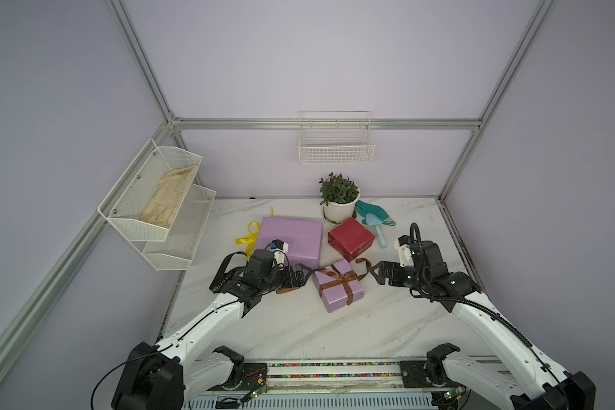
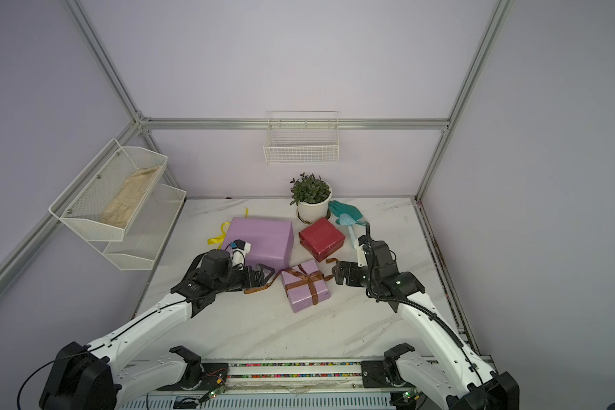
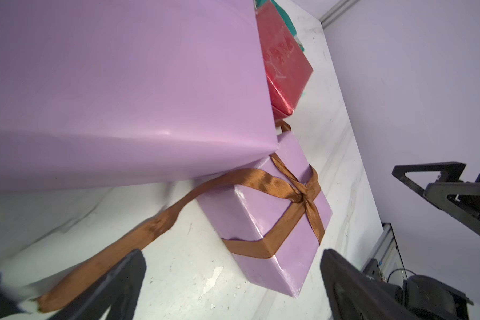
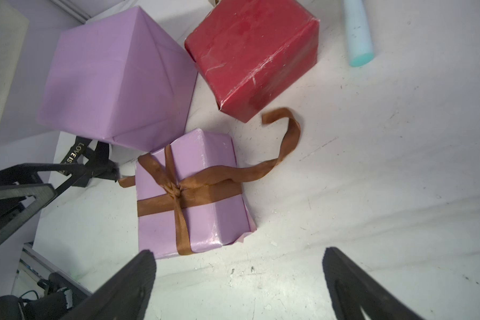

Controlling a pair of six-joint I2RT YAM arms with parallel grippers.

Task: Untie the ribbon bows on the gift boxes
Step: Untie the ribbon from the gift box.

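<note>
Crosswise, brown ribbon (image 1: 341, 276) knotted, small lilac box (image 1: 335, 299)

walls (image 1: 316, 64): lilac | frame (image 1: 327, 124): aluminium | tabletop (image 1: 299, 326): white marble | wall-mounted: wire basket (image 1: 336, 152), mesh shelf (image 1: 139, 213)

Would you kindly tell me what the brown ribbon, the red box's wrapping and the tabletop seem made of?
Brown ribbon: likely satin fabric, soft sheen and fine weave lines. Red box: glossy paper wrap, judging by creases, white scuffs and highlights. Tabletop: white with grey veins, marble-look; stone or laminate, I cannot tell.
</note>
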